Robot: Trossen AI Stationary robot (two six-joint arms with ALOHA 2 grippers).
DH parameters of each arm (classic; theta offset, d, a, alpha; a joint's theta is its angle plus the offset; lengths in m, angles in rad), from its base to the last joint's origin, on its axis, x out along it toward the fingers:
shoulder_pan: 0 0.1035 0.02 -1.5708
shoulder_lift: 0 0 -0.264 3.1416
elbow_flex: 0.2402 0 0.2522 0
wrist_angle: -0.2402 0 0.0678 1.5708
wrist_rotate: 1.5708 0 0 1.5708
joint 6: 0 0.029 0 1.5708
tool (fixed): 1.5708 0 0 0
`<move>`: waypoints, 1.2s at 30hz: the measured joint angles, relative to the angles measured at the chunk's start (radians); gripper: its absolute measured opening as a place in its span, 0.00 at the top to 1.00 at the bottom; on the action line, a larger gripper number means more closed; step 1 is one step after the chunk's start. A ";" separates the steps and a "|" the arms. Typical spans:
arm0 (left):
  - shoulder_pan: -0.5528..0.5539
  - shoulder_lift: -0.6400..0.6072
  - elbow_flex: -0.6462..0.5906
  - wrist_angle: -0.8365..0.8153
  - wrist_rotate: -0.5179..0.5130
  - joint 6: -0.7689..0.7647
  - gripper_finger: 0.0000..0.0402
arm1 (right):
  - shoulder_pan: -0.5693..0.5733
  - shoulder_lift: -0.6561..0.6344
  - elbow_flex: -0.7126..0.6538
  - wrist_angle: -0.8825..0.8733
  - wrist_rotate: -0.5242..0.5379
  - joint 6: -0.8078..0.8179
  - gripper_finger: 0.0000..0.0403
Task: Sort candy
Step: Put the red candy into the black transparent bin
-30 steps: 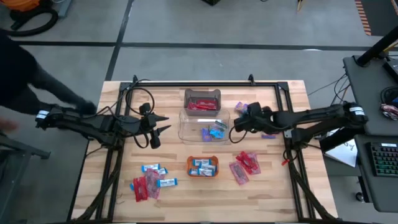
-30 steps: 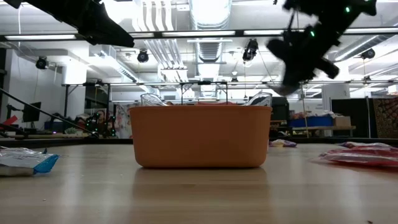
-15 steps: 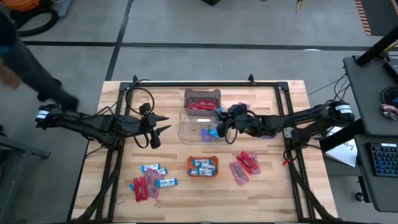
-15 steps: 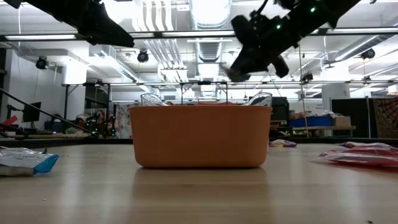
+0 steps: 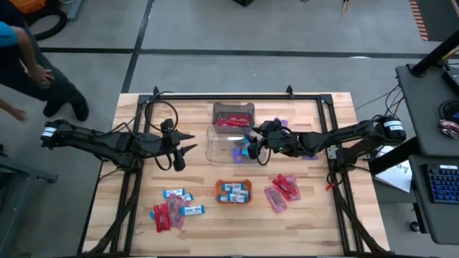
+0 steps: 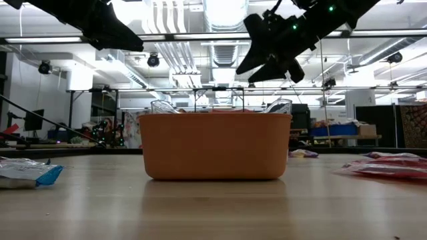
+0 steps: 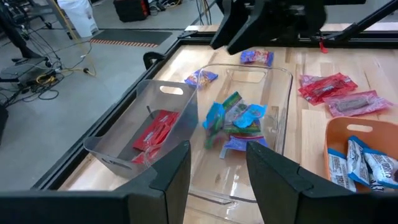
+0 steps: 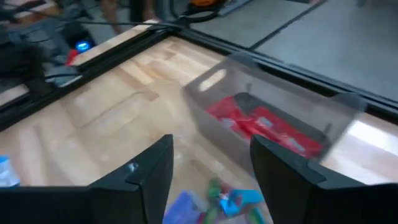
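My right gripper [image 5: 250, 147] [image 8: 211, 177] hangs open above the right end of the large clear bin [image 5: 215, 153], with nothing between its fingers. Blue and purple candy [image 5: 244, 152] [image 7: 235, 122] lies on that bin's floor below it. Behind it, the smaller clear bin [image 5: 233, 109] holds red candy [image 8: 264, 130]. The orange tray [image 5: 234, 183] holds blue-and-white bars. My left gripper [image 5: 183, 142] [image 7: 217, 165] waits open in the air left of the bins. Loose candy lies in a pile at the near left [image 5: 172, 208], another at the near right [image 5: 281, 189], and purple pieces at the far right [image 5: 278, 123].
A black frame [image 5: 222, 95] runs along the table's far edge and down both sides. Bare wood lies between the bins and the left frame rail. A person [image 5: 21, 57] stands on the floor beyond the table's far left corner. A desk with a keyboard [image 5: 441, 183] stands to the right.
My right gripper has moved toward the table's left, from beside the purple candy to above the large clear bin, has tipped up nearer to level, and has opened. The person at the far left has shifted about.
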 joint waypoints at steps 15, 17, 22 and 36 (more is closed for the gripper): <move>-0.010 0.002 0.006 -0.264 0.422 -0.370 0.65 | 0.002 -0.007 0.000 -0.011 -0.084 -0.057 0.50; -0.024 0.002 0.006 -0.322 0.459 -0.452 0.65 | 0.002 -0.007 0.000 -0.014 -0.084 -0.061 0.50; -0.108 0.015 0.006 -0.388 0.519 -0.618 0.66 | 0.002 -0.007 0.000 -0.014 -0.083 -0.075 0.50; -0.470 0.257 0.017 -0.381 0.628 -1.358 0.66 | -0.004 -0.008 0.000 -0.020 -0.081 -0.119 0.50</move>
